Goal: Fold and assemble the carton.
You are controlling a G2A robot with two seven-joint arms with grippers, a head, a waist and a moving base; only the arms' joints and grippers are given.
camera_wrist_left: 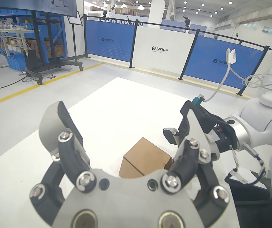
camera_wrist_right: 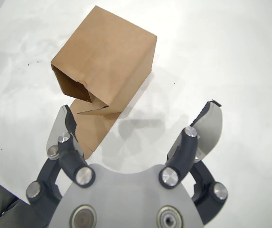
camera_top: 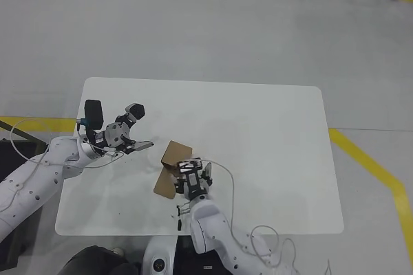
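- My left pincer sits over the left part of the white bench. Its fingers are spread wide and hold nothing. It points toward the carton and is clearly apart from it.
- On the left wrist feed, that pincer frames the carton between its two fingers, with the carton farther off on the bench.
- The brown cardboard carton lies on its side on the bench, left of centre and toward the robot's edge. It is a squared-up sleeve, and the end nearest the robot is not yet closed.
- On the right wrist feed, the carton shows a dark hollow at that open end. One flap lies flat on the bench and another is bent partway across the opening.
- My right pincer hangs over the carton's open end, just to the right of it. Its fingers are parted and grip nothing.
- On its own feed, the right pincer has one finger over the flat flap. I cannot tell whether it touches. The other finger is over bare bench.
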